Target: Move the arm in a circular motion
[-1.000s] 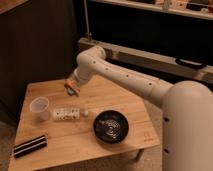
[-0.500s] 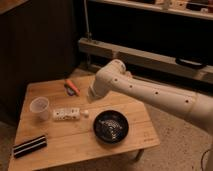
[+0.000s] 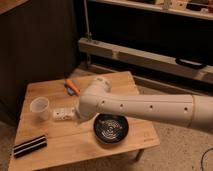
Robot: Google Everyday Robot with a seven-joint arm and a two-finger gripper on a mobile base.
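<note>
The arm [image 3: 145,107], glossy white with small dark screw holes, reaches in from the right edge across the wooden table [image 3: 55,160]. Its rounded end joint [image 3: 95,95] hangs over the table's middle, between a white bottle [image 3: 62,114] and a black bowl [image 3: 111,128]. The gripper is hidden behind that joint, somewhere well above the table's middle near the bottle.
On the table are a white cup [image 3: 40,107] at the left, an orange-handled tool [image 3: 72,87] at the back and a black striped block [image 3: 30,146] at the front left. A metal rack [image 3: 145,55] stands behind and a dark wall [image 3: 35,40] to the left.
The arm's end has swung from the back left of the table, near the orange tool, forward and rightward over the middle. It now fills less of the view.
</note>
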